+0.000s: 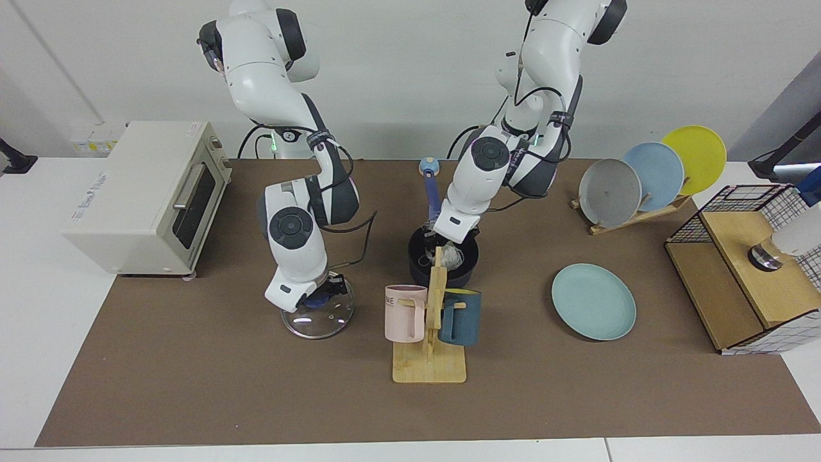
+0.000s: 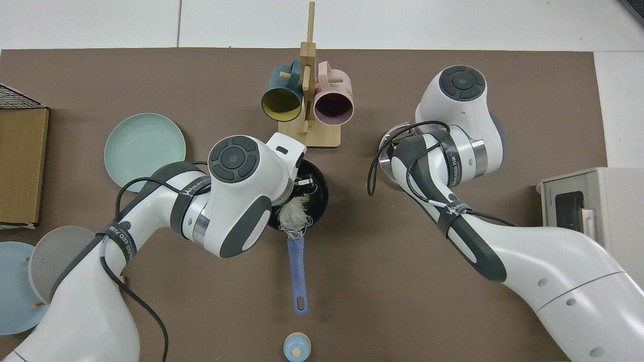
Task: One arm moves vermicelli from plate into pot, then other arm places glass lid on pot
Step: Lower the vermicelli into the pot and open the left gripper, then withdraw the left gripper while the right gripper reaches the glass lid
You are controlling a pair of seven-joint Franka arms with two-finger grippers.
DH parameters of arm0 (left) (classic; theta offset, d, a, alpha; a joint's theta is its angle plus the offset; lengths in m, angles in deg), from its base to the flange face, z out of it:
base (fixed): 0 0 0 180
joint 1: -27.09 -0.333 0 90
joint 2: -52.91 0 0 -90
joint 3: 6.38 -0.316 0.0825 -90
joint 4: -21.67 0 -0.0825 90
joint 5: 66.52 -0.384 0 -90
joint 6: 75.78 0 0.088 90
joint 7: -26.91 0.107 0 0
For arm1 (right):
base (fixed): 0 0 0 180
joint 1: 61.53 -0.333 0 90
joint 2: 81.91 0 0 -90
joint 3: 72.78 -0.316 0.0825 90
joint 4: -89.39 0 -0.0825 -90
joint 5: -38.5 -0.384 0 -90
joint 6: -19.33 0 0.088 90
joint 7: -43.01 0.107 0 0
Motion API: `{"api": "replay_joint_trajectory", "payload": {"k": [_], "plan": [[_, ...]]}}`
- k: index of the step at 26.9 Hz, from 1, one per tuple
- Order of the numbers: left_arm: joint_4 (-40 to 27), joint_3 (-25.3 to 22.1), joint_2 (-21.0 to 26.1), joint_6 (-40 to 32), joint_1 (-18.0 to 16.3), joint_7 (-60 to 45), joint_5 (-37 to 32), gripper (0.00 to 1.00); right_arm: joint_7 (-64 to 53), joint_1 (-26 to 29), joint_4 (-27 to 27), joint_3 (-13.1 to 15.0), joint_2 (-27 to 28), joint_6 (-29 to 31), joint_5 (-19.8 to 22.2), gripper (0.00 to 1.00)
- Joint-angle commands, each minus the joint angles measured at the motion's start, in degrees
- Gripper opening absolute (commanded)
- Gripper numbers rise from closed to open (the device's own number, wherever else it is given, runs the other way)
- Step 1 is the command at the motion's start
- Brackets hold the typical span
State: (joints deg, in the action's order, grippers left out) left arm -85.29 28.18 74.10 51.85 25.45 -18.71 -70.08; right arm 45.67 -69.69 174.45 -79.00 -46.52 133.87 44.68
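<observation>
The left hand (image 1: 447, 246) is inside the pot (image 2: 320, 193) and its fingers are clamped on the vermicelli (image 2: 294, 219), which hangs low in the pot. Beside the pot, the plate (image 1: 594, 301) is bare. On the pot's other side, the right hand (image 1: 319, 297) is clamped on the glass lid (image 1: 317, 319), on its knob.

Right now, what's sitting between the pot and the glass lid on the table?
Nothing. In the facing view the stretch of brown mat between the pot and the glass lid is bare; the mug rack stands nearer the camera, off that line.
</observation>
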Motion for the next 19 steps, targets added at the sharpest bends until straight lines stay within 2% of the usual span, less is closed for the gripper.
{"api": "replay_joint_trajectory", "payload": {"k": [1,3,7,10,13,19], "plan": [[-1.5,-0.2,-0.6,1.2,0.1,-1.1,-1.8,1.0,-1.1,0.3,1.3,-0.5,-1.1,0.0,0.4,0.19],[-1.0,-0.3,-0.7,0.4,0.1,-1.8,-1.8,1.0,-1.0,0.3,1.3,-0.5,-1.2,0.0,0.5,0.18],[0.5,-0.5,-3.0,-4.4,-0.6,-2.6,-1.7,1.0,-1.2,0.2,1.2,-0.5,-1.3,-0.1,0.6,0.0],[2.7,-0.8,-5.5,-9.5,-2.2,-1.7,-1.3,1.0,-0.8,0.2,1.1,-0.6,-1.6,-0.3,0.5,0.0],[6.0,-1.8,-6.9,-13.7,-2.5,-0.7,-1.7,1.0,-0.8,0.3,0.9,-0.5,-1.6,-0.2,0.4,0.0],[15.7,-8.6,-7.8,-26.2,-2.4,9.8,-1.1,1.0,-0.8,1.2,0.5,-0.5,-3.0,-0.1,-0.5,0.0]]}}
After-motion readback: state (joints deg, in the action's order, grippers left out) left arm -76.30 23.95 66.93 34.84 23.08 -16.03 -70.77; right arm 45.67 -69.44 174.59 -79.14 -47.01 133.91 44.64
